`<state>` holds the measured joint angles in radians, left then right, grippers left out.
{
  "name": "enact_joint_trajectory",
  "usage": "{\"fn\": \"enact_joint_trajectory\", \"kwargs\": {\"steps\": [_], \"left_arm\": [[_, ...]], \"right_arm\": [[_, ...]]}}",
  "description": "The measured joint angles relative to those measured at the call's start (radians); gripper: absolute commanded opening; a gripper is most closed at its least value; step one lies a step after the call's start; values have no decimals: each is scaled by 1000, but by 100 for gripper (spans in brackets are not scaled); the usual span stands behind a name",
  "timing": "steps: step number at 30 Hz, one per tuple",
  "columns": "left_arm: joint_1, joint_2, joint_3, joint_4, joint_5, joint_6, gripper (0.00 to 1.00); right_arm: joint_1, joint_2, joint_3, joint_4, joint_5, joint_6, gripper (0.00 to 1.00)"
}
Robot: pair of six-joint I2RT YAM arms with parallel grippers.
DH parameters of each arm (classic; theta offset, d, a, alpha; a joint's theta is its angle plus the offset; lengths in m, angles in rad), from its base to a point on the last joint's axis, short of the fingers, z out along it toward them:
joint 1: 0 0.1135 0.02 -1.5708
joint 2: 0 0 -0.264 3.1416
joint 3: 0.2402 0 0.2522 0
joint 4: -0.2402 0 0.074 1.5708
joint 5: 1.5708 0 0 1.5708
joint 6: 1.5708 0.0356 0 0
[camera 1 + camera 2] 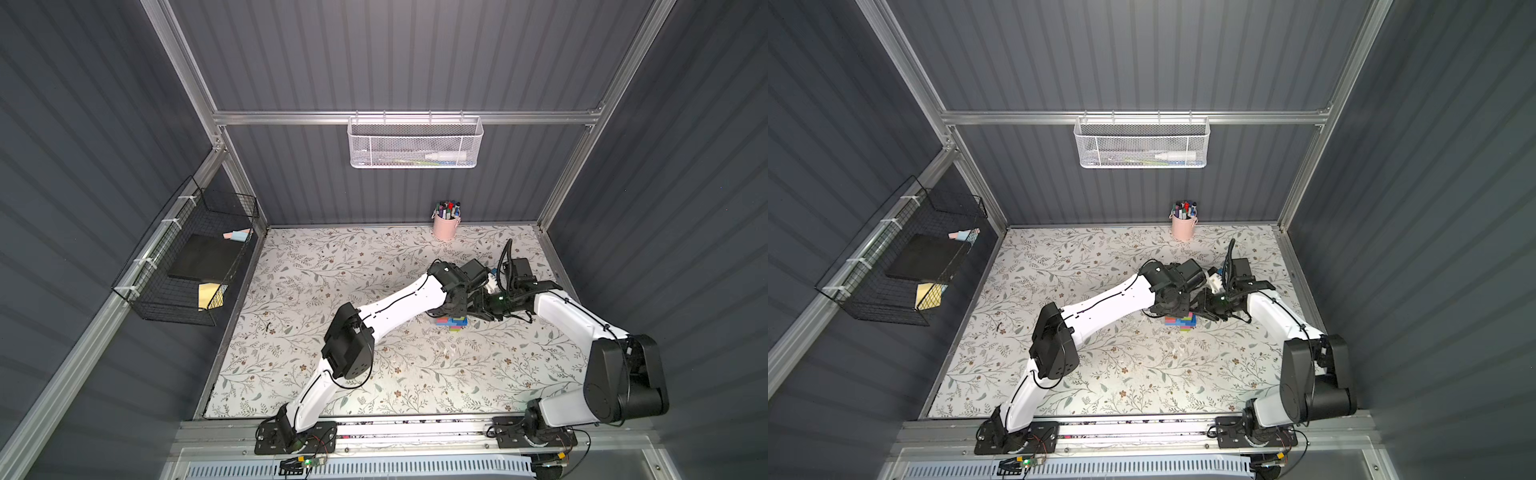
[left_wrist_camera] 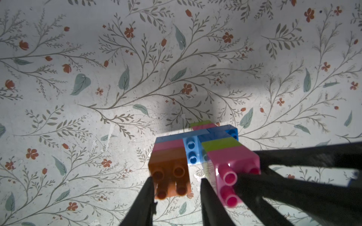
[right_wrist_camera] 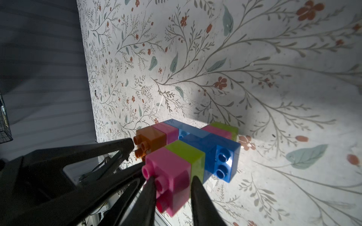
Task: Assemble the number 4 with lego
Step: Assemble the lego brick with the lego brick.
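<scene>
The number 4 (image 1: 452, 323) (image 1: 1180, 322) is a joined cluster of blue, pink, lime and orange lego standing upright on the floral mat, right of centre. My left gripper (image 2: 177, 185) is open and straddles the orange end brick (image 2: 170, 162). One finger touches the brick's side, and the other stands clear with a gap. My right gripper (image 3: 174, 182) is shut on the pink end brick (image 3: 172, 166) next to it. In both top views the two grippers (image 1: 459, 309) (image 1: 478, 309) meet over the cluster and hide its top.
A pink pen cup (image 1: 445, 226) stands at the back of the mat (image 1: 332, 270). A white mesh basket (image 1: 414, 143) hangs on the back wall. On the left wall is a black wire basket (image 1: 187, 266). The two arms nearly touch above the cluster.
</scene>
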<state>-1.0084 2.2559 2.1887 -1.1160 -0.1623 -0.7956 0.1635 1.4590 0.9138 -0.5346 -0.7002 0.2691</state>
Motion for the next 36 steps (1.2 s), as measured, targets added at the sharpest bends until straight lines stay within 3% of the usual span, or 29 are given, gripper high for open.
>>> {"fn": "enact_joint_trajectory", "kwargs": {"steps": [13, 25, 36], "left_arm": [[8, -117, -33, 9, -87, 34, 50], [8, -244, -213, 42, -134, 38, 52], [8, -274, -277, 71, -153, 38, 52]], "right_arm": [[1, -26, -13, -2, 24, 0, 37], [0, -47, -20, -23, 55, -1, 47], [-1, -39, 10, -68, 95, -5, 55]]}}
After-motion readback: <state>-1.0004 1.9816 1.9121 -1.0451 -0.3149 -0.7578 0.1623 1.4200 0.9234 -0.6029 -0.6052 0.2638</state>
